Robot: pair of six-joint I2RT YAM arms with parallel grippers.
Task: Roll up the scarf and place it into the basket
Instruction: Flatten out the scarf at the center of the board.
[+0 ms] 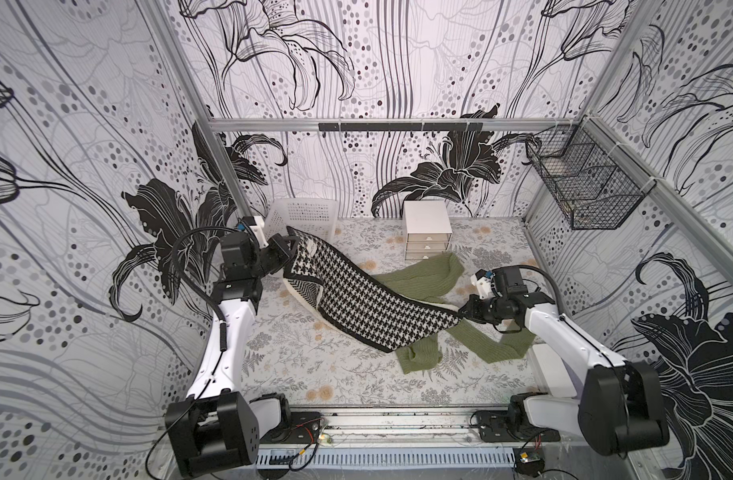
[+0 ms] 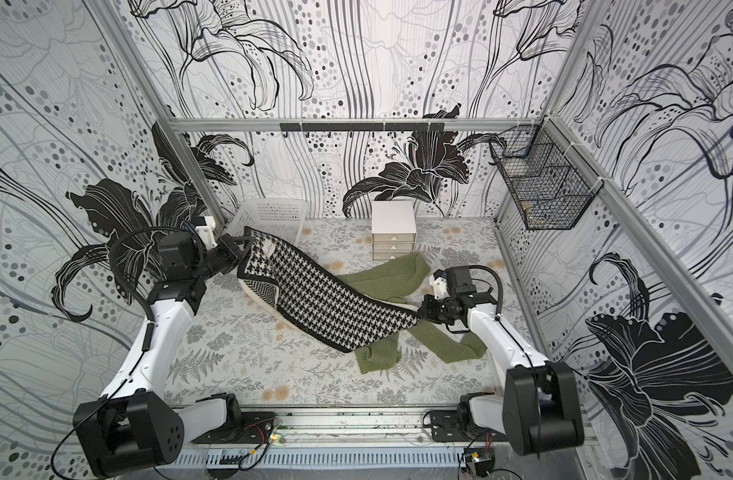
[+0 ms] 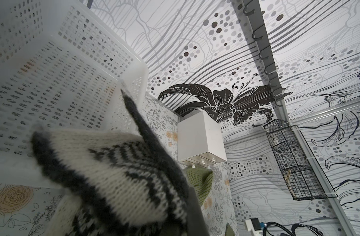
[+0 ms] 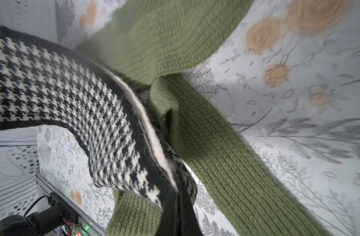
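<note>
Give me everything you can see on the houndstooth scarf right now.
The houndstooth scarf is a black-and-white knit with a black border and cream back, and it is unrolled. It stretches diagonally, one end pinched by the left pincer near the basket, the other by the right pincer. Its lower edge rests on the table and it overlies the green scarf.

Walls (image 1: 398, 62) papered in black-and-white lilies and dots enclose a floral-print tabletop (image 1: 314, 374) — a small white drawer unit (image 1: 427, 226) at the back, a black wire basket (image 1: 580, 187) hung on the right wall, a hook rail (image 1: 398, 126) across the back wall.
</note>
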